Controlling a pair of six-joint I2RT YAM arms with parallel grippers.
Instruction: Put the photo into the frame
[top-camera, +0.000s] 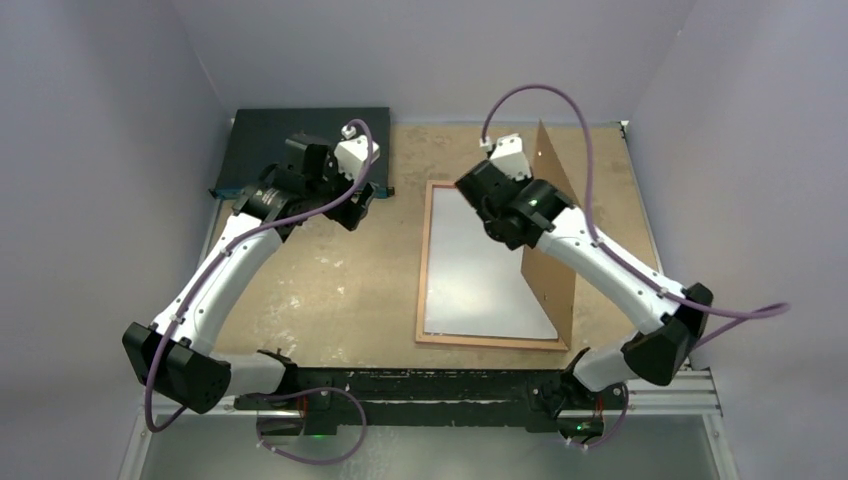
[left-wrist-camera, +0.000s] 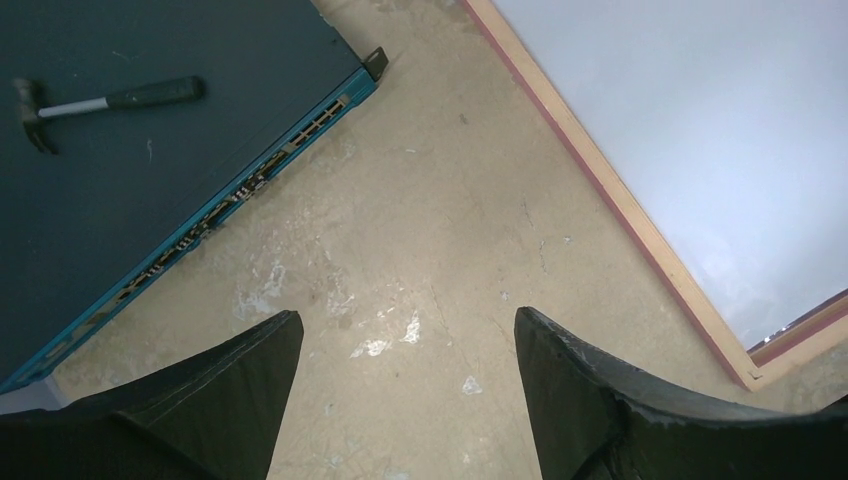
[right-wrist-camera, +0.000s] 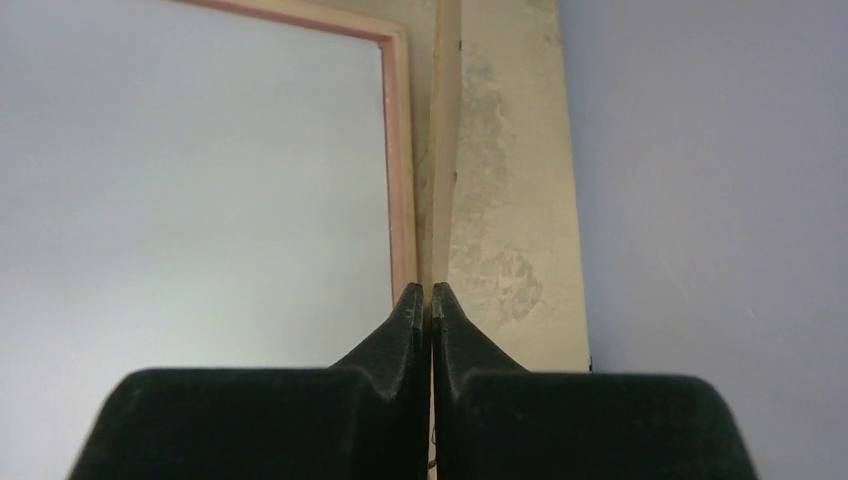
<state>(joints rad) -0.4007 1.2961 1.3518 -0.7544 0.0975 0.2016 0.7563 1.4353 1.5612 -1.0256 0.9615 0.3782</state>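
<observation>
Right jaws pinch the backing board (right-wrist-camera: 446, 120) upright beside the frame (right-wrist-camera: 398, 150).

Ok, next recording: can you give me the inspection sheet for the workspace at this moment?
Surface: tan table, scuffed with pale marks.
Job's things: frame lies flat; photo lies inside it, white side up; brown backing board stands on edge along the frame's right side.
Clutter: dark electronics box at the far left, hammer lying on it.
Hands: left hand open above bare table; right hand shut on the backing board's edge.
Cables: purple cables loop from each wrist along the arms; none lies across the frame.
Surroundings: pale lilac walls on three sides.
</observation>
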